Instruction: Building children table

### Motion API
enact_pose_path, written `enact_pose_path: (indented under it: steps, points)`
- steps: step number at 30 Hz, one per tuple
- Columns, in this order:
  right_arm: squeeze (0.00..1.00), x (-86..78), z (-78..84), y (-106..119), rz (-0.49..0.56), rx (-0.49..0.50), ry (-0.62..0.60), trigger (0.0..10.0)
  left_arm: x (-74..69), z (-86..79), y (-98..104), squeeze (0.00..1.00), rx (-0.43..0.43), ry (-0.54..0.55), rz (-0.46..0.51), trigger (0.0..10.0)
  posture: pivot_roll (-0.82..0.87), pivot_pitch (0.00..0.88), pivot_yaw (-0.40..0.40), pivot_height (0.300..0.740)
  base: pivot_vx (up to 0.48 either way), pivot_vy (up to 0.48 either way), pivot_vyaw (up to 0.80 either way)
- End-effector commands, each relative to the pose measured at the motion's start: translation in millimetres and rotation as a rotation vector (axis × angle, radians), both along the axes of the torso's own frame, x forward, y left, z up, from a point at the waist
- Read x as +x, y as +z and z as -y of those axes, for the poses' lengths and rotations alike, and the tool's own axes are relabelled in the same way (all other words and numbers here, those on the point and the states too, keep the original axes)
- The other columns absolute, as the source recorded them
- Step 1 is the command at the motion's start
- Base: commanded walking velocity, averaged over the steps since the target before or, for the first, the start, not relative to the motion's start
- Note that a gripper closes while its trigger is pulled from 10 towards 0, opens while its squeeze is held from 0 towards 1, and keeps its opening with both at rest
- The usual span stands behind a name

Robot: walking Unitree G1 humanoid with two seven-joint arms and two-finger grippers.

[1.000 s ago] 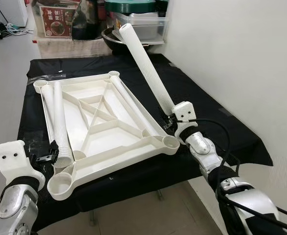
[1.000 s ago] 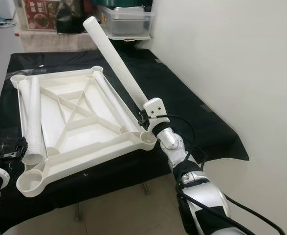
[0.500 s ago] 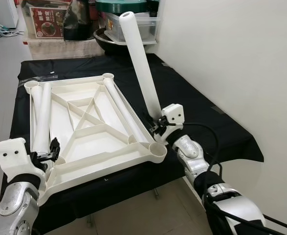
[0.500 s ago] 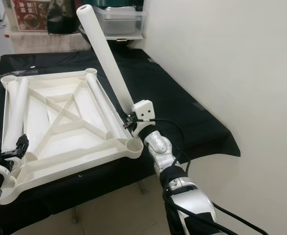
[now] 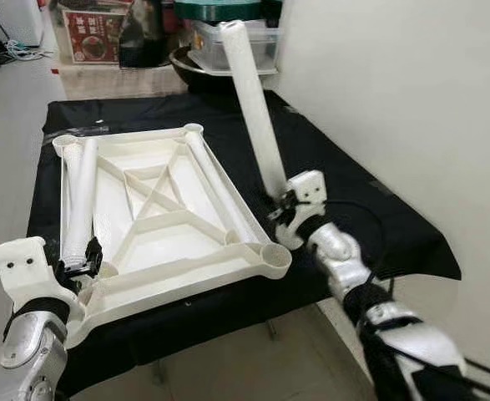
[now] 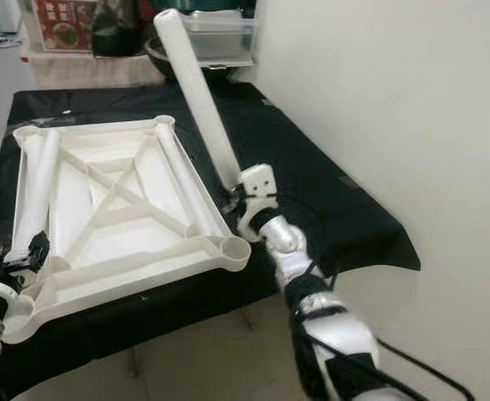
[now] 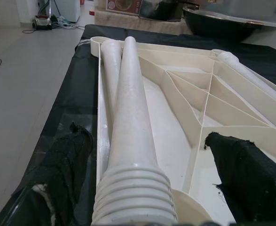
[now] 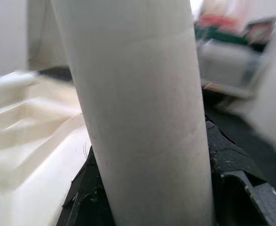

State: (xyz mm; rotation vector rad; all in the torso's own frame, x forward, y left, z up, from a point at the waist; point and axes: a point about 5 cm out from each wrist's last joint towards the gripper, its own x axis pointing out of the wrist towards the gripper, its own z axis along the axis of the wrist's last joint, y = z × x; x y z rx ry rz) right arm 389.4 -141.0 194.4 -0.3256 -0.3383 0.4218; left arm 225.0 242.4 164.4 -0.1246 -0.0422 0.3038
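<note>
A white table leg (image 5: 253, 104) is held tilted upright above the black-draped desk (image 5: 336, 180) by the clamped fingers of the right gripper (image 5: 281, 209), while the left gripper (image 5: 79, 269), fingers spread wide, straddles a second leg (image 7: 128, 136) lying in the upturned tabletop (image 5: 157, 221)
</note>
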Motion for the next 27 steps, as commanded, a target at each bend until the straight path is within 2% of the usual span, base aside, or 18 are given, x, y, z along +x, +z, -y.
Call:
enact_pose_path:
  steps: [1, 5, 7, 8, 10, 14, 16, 17, 20, 22, 23, 25, 27]
  points:
    - [0.00, 2.4, 4.7, 7.6, 0.004, 0.024, -0.004, 10.0, 0.6, 2.6, -4.7, 0.00, -0.010, -0.010, -0.013, 10.0, 0.14, 0.000, -0.117, 0.740, 0.000, 0.000, 0.00]
    - [0.00, 5.0, 9.8, 23.2, 0.012, 0.041, 0.054, 10.0, 0.4, 2.7, -4.2, 0.00, -0.016, -0.017, -0.008, 10.0, 0.13, 0.000, -0.112, 0.740, 0.000, 0.000, 0.00]
    - [0.00, 4.5, 8.7, 40.7, 0.030, 0.051, 0.169, 10.0, 0.5, 4.6, -3.4, 0.00, -0.023, -0.037, -0.001, 10.0, 0.11, 0.000, -0.102, 0.740, 0.000, 0.000, 0.00]
    - [0.00, 4.5, 8.7, 40.7, 0.030, 0.051, 0.169, 10.0, 0.5, 4.6, -3.4, 0.00, -0.023, -0.037, -0.001, 10.0, 0.11, 0.000, -0.102, 0.740, 0.000, 0.000, 0.00]
    - [0.00, 1.3, 1.8, 46.8, 0.024, 0.069, 0.282, 10.0, 1.8, 8.9, -1.9, 0.00, -0.023, -0.063, 0.010, 10.0, 0.11, 0.000, -0.101, 0.740, 0.000, 0.000, 0.00]
    - [0.00, 0.3, -8.3, 43.7, -0.027, 0.136, 0.341, 10.0, 3.2, 13.5, -0.3, 0.00, -0.012, -0.093, 0.019, 10.0, 0.11, 0.000, -0.099, 0.740, 0.000, 0.000, 0.00]
    - [0.00, 1.7, -18.9, 40.0, -0.092, 0.229, 0.356, 10.0, 3.6, 16.5, 1.5, 0.00, -0.001, -0.116, 0.028, 10.0, 0.11, 0.000, -0.099, 0.740, 0.000, 0.000, 0.00]
    - [0.00, 1.7, -18.9, 40.0, -0.092, 0.229, 0.356, 10.0, 3.6, 16.5, 1.5, 0.00, -0.001, -0.116, 0.028, 10.0, 0.11, 0.000, -0.099, 0.740, 0.000, 0.000, 0.00]
    - [0.00, -1.0, -32.6, 34.7, -0.101, 0.244, 0.367, 10.0, 3.3, 17.7, 4.1, 0.00, 0.018, -0.132, 0.033, 10.0, 0.12, 0.000, -0.103, 0.740, 0.000, -0.367, 0.27]
    - [0.00, -1.0, -32.6, 34.7, -0.101, 0.244, 0.367, 10.0, 3.3, 17.7, 4.1, 0.00, 0.018, -0.132, 0.033, 10.0, 0.12, 0.000, -0.103, 0.740, 0.000, -0.472, 0.80]
    - [0.00, -2.1, -37.4, 29.4, -0.130, 0.287, 0.371, 10.0, 2.8, 17.1, 4.7, 0.00, 0.028, -0.135, 0.030, 10.0, 0.12, 0.000, -0.103, 0.740, 0.000, -0.480, 0.80]
    - [0.00, -3.1, -40.2, 25.7, -0.146, 0.307, 0.375, 10.0, 2.1, 15.6, 5.4, 0.00, 0.026, -0.129, 0.035, 10.0, 0.13, 0.000, -0.107, 0.740, 0.000, -0.480, 0.40]
    - [0.00, -6.1, -42.3, 22.1, -0.125, 0.254, 0.372, 10.0, 0.9, 12.3, 5.5, 0.00, 0.008, -0.109, 0.042, 10.0, 0.13, 0.000, -0.105, 0.740, 0.000, 0.000, 0.80]
